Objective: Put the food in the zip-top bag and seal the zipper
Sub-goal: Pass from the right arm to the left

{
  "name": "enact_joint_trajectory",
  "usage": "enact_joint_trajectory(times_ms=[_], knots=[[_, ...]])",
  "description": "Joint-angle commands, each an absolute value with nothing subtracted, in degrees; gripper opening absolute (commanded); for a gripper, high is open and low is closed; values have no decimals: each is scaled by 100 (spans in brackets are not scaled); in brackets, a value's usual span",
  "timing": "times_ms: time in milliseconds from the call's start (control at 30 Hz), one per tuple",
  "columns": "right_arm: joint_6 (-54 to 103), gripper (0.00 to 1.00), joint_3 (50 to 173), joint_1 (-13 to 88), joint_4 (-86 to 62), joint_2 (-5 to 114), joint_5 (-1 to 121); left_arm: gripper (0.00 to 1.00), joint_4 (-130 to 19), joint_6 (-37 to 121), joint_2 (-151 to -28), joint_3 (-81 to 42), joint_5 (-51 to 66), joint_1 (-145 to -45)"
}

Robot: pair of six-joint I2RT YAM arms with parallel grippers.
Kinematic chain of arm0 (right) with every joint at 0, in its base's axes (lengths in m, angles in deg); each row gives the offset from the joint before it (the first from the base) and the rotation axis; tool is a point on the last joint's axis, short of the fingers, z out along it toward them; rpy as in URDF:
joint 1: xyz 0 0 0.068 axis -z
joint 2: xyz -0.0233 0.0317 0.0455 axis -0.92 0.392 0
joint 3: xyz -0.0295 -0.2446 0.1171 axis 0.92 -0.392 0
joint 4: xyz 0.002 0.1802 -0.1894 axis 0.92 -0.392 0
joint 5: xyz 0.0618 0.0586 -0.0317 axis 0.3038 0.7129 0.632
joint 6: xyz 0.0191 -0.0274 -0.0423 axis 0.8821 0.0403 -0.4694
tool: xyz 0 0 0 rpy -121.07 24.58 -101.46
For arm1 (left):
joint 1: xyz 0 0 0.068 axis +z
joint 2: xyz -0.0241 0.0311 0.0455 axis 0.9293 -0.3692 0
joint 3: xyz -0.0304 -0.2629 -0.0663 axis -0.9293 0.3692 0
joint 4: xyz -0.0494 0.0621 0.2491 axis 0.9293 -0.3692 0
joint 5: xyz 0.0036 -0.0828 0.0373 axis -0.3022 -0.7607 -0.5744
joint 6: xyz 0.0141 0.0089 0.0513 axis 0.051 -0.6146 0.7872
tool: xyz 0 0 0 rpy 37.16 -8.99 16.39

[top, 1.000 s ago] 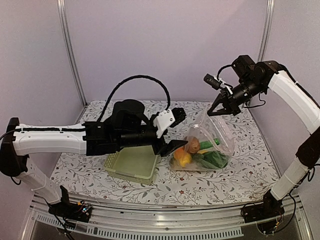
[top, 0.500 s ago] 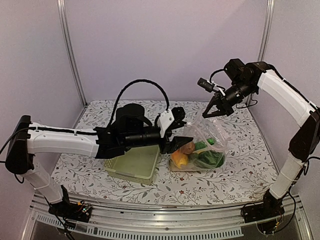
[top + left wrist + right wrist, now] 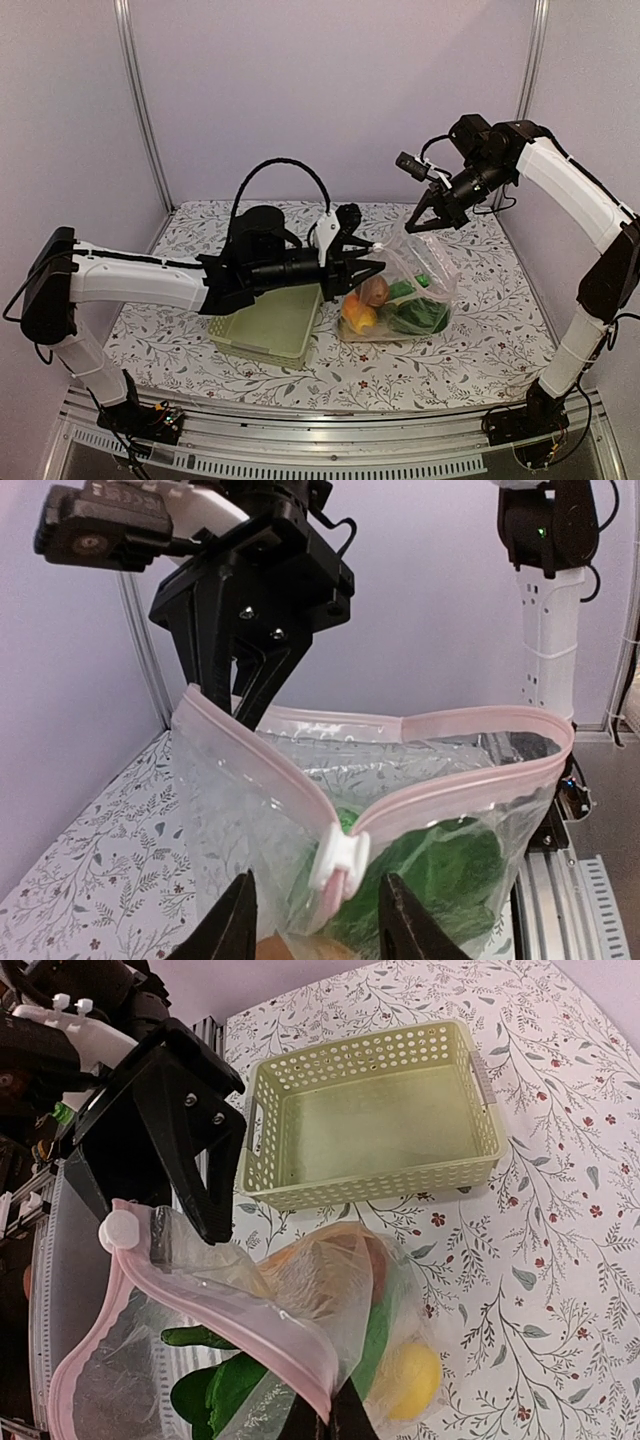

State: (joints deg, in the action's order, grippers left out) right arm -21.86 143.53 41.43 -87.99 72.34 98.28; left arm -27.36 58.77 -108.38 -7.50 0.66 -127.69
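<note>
The clear zip-top bag [image 3: 432,272] stands on the table with the food inside: a reddish-brown round piece [image 3: 375,290], an orange-yellow piece [image 3: 360,316], green pieces [image 3: 420,316] and a lemon [image 3: 410,1380]. Its pinkish zipper [image 3: 480,755] gapes open, with a white slider [image 3: 340,858] at the near end. My left gripper [image 3: 316,882] is open, one finger on each side of that slider with small gaps. My right gripper [image 3: 335,1422] is shut on the middle of the zipper's back edge and holds the mouth up; in the top view it [image 3: 416,227] is above the bag.
A pale green slatted basket [image 3: 265,328] sits under my left arm, just left of the bag. The floral tablecloth [image 3: 480,340] runs to walls at the back and both sides, and a metal rail [image 3: 320,440] lines the near edge.
My left gripper has reached right to the bag's mouth and narrowed its jaws around the slider. My right gripper has shifted slightly left and down with the back edge of the bag's mouth.
</note>
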Motion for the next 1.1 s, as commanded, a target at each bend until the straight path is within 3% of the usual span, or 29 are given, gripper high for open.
enact_joint_trajectory(times_ms=[0, 133, 200, 333, 433, 833, 1067], knots=[[-2277, 0, 14455, 4118, -8918, 7284, 9977, 36, -2362, 5617, -10896, -576, -208, -12632], [-2241, 1, 14484, 4114, -8934, 7283, 10003, 20, -2363, 5505, -10852, -562, -254, -12570], [-2232, 6, 14515, 4116, -8943, 7256, 10014, 17, -2346, 5422, -10782, -527, -237, -12542], [-2211, 22, 14444, 4110, -9035, 7135, 9921, 0, -2392, 5415, -10563, -443, 71, -12503], [-2225, 31, 14231, 4123, -9124, 6981, 9820, 0, -2499, 5284, -10382, -357, 313, -12471], [-2744, 51, 13445, 5002, -9151, 6004, 9928, 0, -2881, 5298, -10228, -319, 513, -12408], [-3608, 54, 12385, 5107, -9148, 5348, 10042, 0, -2911, 5278, -10189, -320, 698, -12375]])
